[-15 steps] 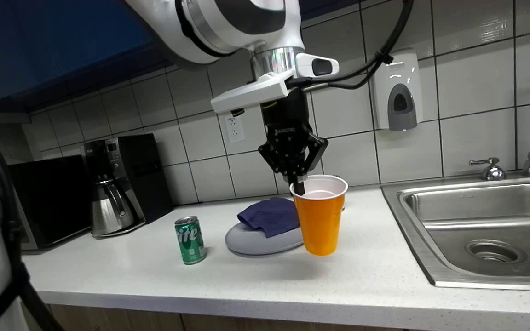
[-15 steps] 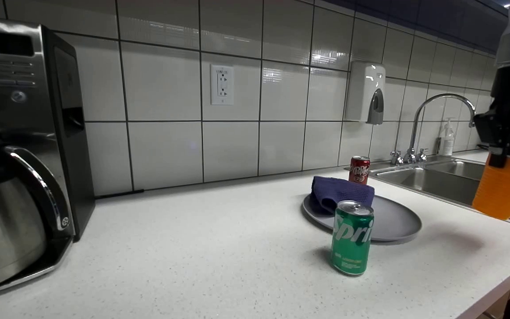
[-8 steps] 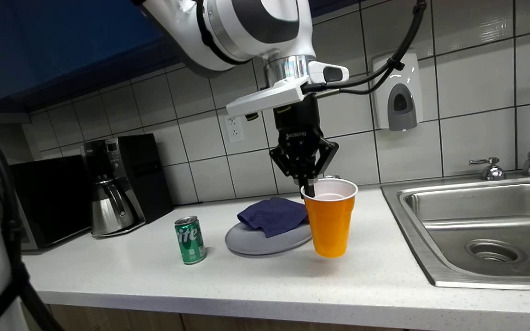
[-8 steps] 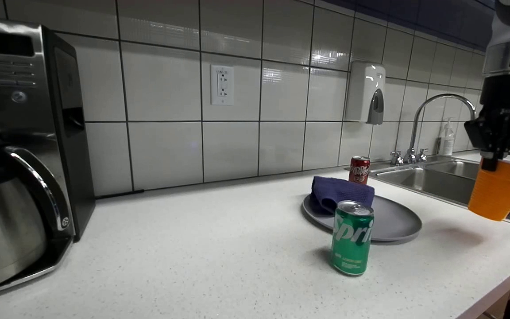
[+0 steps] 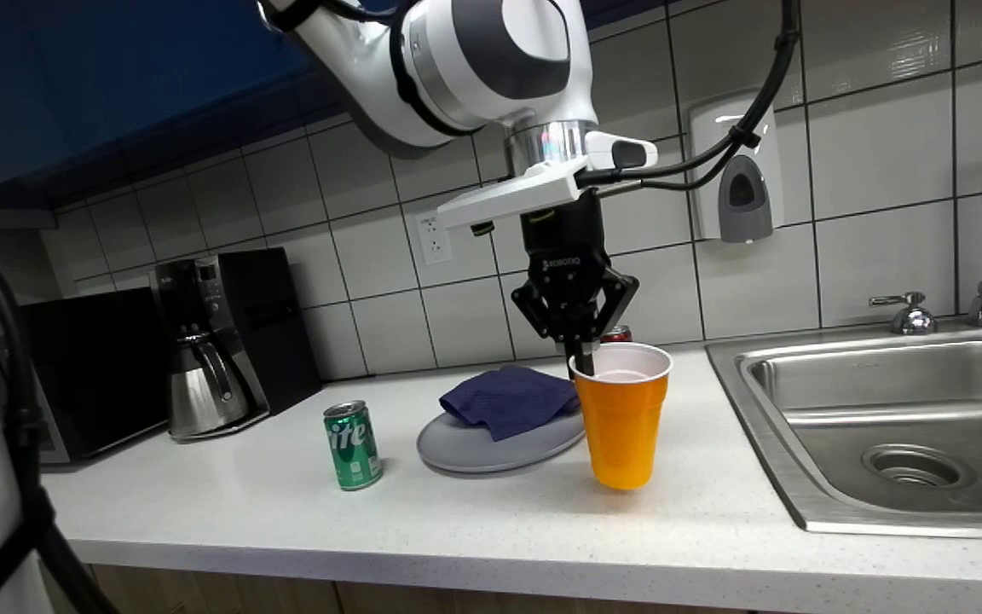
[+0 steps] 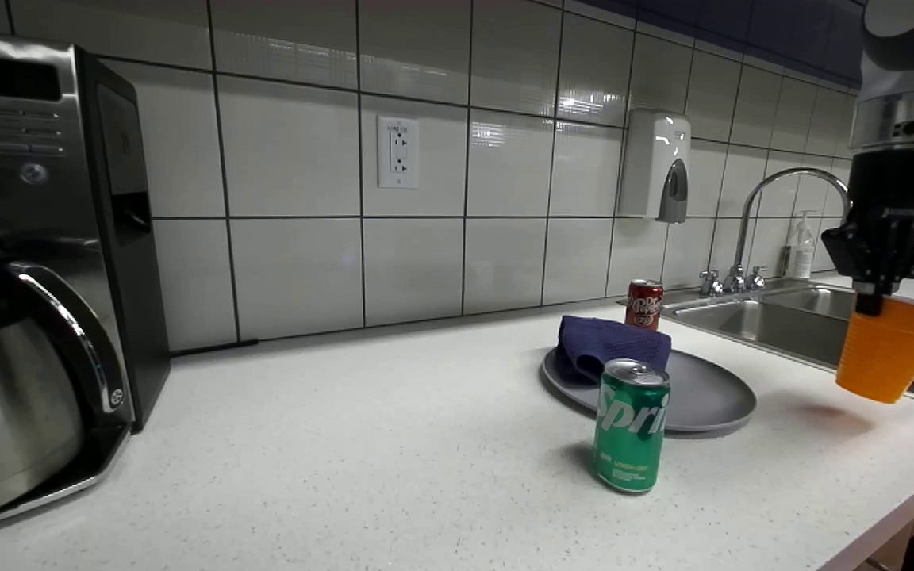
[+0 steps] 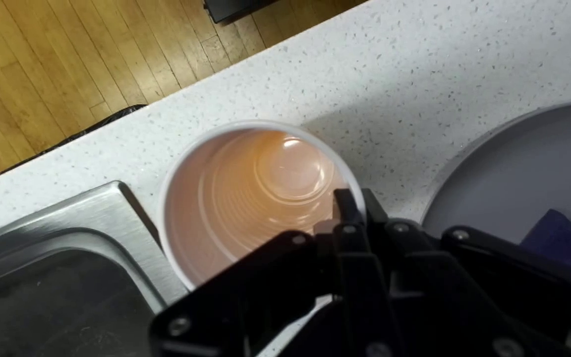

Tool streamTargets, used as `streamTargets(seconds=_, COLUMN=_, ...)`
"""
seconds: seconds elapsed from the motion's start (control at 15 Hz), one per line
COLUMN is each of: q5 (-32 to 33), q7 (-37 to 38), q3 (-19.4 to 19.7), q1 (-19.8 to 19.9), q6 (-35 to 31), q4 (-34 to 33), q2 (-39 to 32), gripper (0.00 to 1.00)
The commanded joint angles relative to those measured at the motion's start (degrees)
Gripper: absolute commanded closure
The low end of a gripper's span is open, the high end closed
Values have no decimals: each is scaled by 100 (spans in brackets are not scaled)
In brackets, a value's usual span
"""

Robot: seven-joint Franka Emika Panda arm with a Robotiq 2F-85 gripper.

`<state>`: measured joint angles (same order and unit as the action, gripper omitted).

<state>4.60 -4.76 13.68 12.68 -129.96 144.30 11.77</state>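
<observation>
Gripper (image 7: 361, 204): jaws clamped on rim of orange plastic cup (image 5: 625, 431), one finger inside; thin wall likely pinches easily. Hangs above countertop (image 5: 244, 503), near gray plate (image 5: 457, 454).

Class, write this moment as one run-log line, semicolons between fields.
Black two-fingered gripper: shut on tapered orange plastic cup at rim; cup: above white speckled countertop; nearby: round grey plate bearing textured navy cloth
</observation>
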Motion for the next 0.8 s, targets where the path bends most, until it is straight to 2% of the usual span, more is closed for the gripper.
streamTargets(seconds=0.0, q5=-34, q7=-151, q3=6, q1=5, q6=30, q4=-187, q2=-197, gripper=99)
streamTargets(seconds=0.67, q5=-42, q7=-112, q3=-21, q1=-16, q6=26, q4=-165, q2=-280, gripper=99)
streamTargets(seconds=0.73, q5=-48, q7=-105, q3=-23, q1=-19, q6=25, q4=-159, q2=-279, gripper=91)
